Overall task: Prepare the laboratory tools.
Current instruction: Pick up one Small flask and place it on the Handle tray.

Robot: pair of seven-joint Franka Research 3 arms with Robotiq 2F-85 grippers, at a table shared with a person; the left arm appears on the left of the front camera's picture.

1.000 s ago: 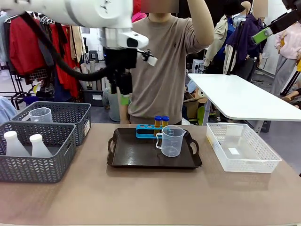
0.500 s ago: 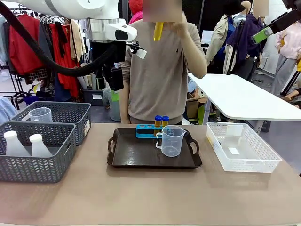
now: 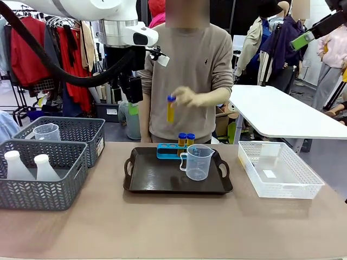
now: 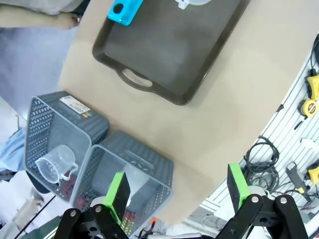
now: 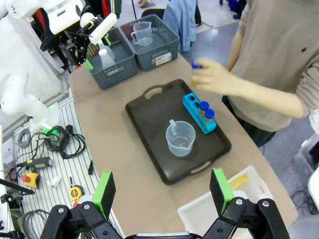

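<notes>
Person's hand (image 3: pixel 191 97) lowers a yellow tube (image 3: pixel 171 110) beyond the blue rack (image 3: pixel 167 151), far side.
Left gripper (image 4: pixel 177 194) and right gripper (image 5: pixel 162 194) gape wide (both empty).

- Your work table (image 3: pixel 162 227) has a plain tan top.
- Behind it, to your right, a white table (image 3: pixel 282 114) stands on a grey floor (image 3: pixel 331 157).
- At your far left you see a rack of red garments (image 3: pixel 27 54).
- On your side, a white slatted panel (image 4: pixel 294 124) carries black cables (image 4: pixel 261 154) and yellow hand tools (image 4: pixel 311 84).
</notes>
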